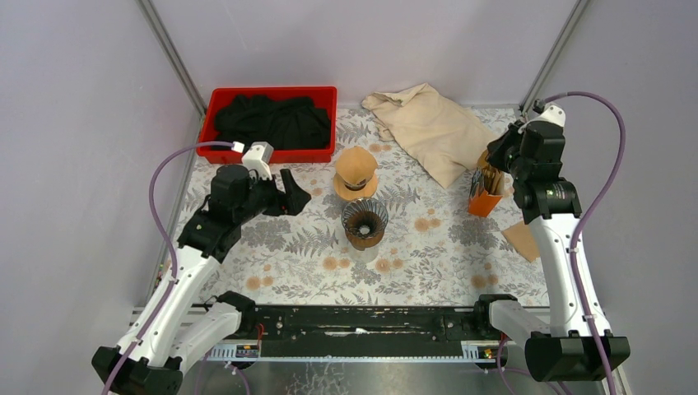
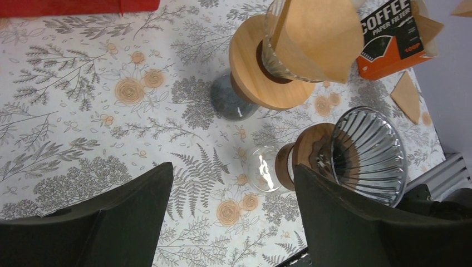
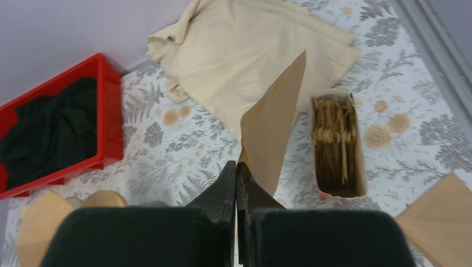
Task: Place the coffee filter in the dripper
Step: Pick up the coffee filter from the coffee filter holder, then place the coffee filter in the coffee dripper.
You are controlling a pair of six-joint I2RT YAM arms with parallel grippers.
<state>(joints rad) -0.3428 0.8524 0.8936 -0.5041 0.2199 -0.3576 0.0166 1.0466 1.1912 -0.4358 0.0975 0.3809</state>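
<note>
Glossy ribbed glass dripper [image 2: 367, 153], smooth wooden collar [image 2: 305, 151]; matt brown paper coffee filter [image 3: 275, 130]; glossy red plastic tray [image 1: 304, 155] behind dripper.

The floral table [image 1: 288, 255] carried a red bin [image 1: 332, 123], beige cloth [image 1: 432, 127], orange filter box [image 1: 484, 202], one loose filter [image 1: 523, 240], a lined dripper [image 1: 356, 169] and an empty dripper [image 1: 364, 220].

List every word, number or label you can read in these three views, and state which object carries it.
"COFFEE": on the orange filter box, seen in the left wrist view.
"PAPER FILTER": same box, on the line beneath.
"100P": same box, in small print lower down.
The top and right wrist views show no text that can be read; the box's print is too small or turned away there.
</note>
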